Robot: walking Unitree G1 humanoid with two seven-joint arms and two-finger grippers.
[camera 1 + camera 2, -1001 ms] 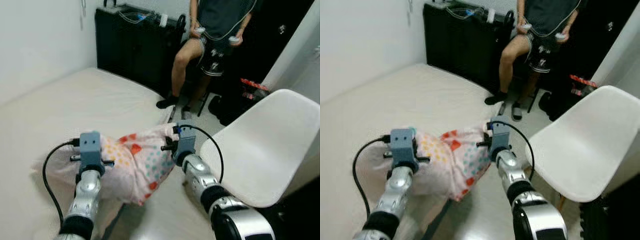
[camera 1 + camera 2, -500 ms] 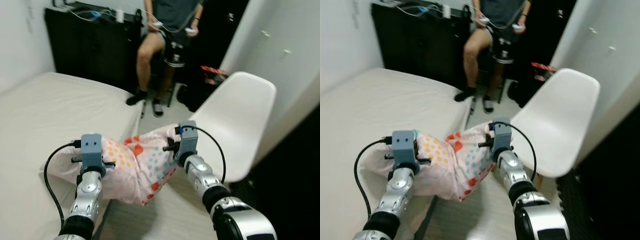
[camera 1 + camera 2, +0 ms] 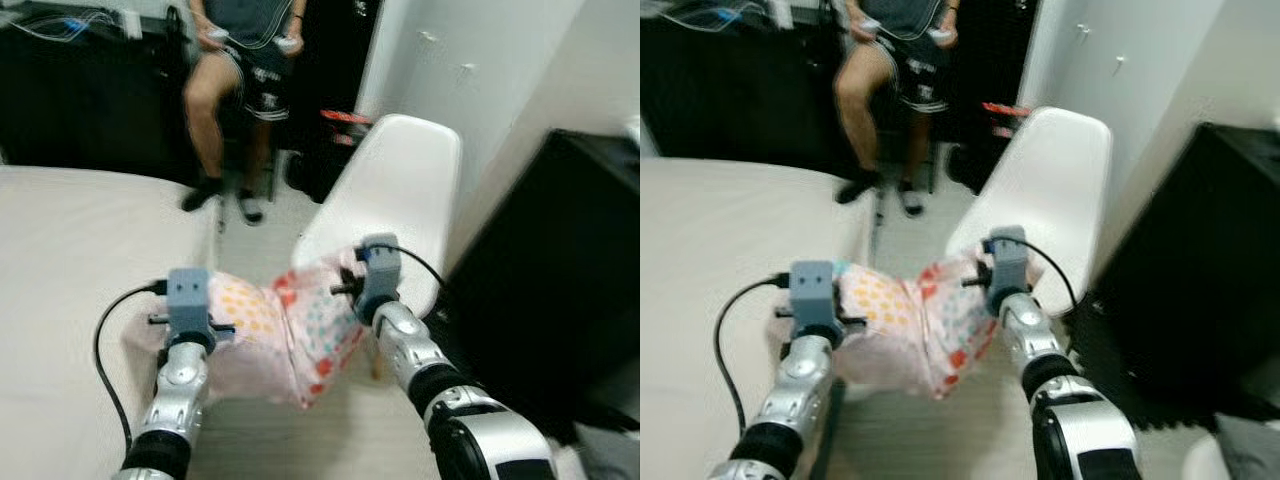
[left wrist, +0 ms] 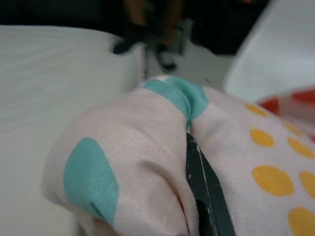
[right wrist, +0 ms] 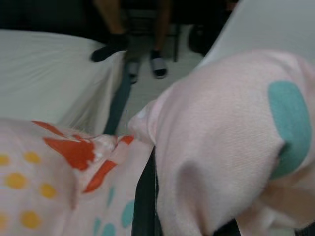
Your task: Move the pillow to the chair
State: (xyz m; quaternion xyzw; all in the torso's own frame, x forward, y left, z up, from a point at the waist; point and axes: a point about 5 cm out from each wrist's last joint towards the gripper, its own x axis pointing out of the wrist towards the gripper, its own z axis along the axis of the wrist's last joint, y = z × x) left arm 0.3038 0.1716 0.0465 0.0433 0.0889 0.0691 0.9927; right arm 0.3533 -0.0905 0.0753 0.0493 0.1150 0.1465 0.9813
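At centre frame, the left gripper (image 3: 222,322) and right gripper (image 3: 338,291) each pinch the pink polka-dot fabric pillow (image 3: 285,330), before the white moulded plastic chair (image 3: 395,190).

Both hands hold the pillow (image 3: 915,320) beside the white chair (image 3: 1045,195)
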